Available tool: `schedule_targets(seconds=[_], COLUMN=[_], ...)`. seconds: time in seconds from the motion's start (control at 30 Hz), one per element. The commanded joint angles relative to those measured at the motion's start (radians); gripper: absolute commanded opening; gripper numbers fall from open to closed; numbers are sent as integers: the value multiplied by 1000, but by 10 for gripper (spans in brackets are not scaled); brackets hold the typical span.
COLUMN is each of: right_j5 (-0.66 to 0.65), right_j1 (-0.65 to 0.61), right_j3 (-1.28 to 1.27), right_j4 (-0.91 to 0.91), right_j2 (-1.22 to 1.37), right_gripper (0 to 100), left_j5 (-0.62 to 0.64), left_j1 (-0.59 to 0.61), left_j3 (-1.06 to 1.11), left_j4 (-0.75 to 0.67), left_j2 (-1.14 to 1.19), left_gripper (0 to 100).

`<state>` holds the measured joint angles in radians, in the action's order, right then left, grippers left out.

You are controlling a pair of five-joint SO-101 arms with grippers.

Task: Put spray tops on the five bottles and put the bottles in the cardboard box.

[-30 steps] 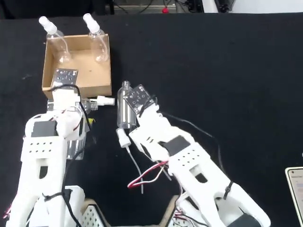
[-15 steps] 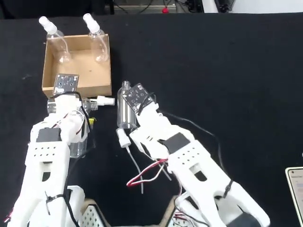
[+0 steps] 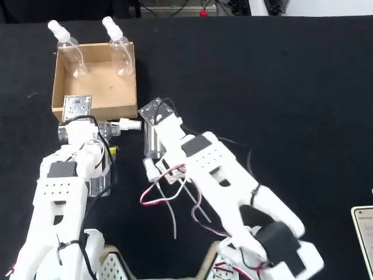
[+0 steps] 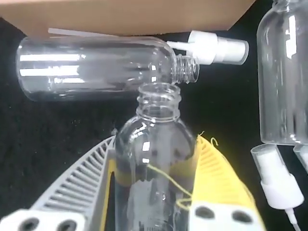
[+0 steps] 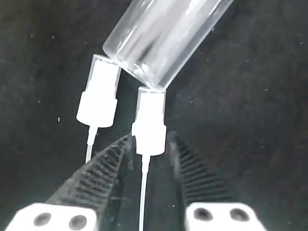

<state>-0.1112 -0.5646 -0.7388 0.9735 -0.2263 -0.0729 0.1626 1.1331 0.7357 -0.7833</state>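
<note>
My left gripper (image 4: 156, 140) is shut on a clear uncapped bottle (image 4: 156, 187), its open neck toward a second uncapped bottle (image 4: 96, 67) lying along the cardboard box (image 3: 93, 109). A loose spray top (image 4: 216, 48) lies by that bottle's neck. Two capped bottles (image 3: 69, 49) (image 3: 119, 49) stand in the box's far end. My right gripper (image 5: 149, 149) is open, its fingers on either side of a spray top (image 5: 150, 127). Another spray top (image 5: 98, 98) lies beside it, and both touch the base of a third clear bottle (image 5: 163, 33) lying on the cloth.
The table is covered in black cloth (image 3: 262, 87), with wide free room to the right. A flat white device (image 3: 364, 224) sits at the right edge. Red and white cables (image 3: 169, 198) trail over the cloth under the right arm.
The right arm has swung left and tipped down over the two spray tops. The left arm has drawn back slightly from the box with its bottle.
</note>
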Motion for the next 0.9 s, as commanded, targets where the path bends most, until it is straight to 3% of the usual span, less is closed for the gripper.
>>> schedule_targets(seconds=[0.0, 0.3, 0.57, 0.87], right_j5=[-3, -5, -6, -6], right_j1=[-14, -54, -26, 107], right_j3=[62, 62, 145, 188], right_j4=[11, -77, -34, 164], right_j2=[16, 122, 225, -53], right_gripper=[221, 237, 37, 11], left_j5=[11, 11, 11, 11], left_j1=[15, 15, 48, 61], left_j3=[1, 2, 2, 2], left_j4=[-46, -49, -49, -46], left_j2=[-25, -25, -25, -26], left_gripper=[77, 77, 77, 77])
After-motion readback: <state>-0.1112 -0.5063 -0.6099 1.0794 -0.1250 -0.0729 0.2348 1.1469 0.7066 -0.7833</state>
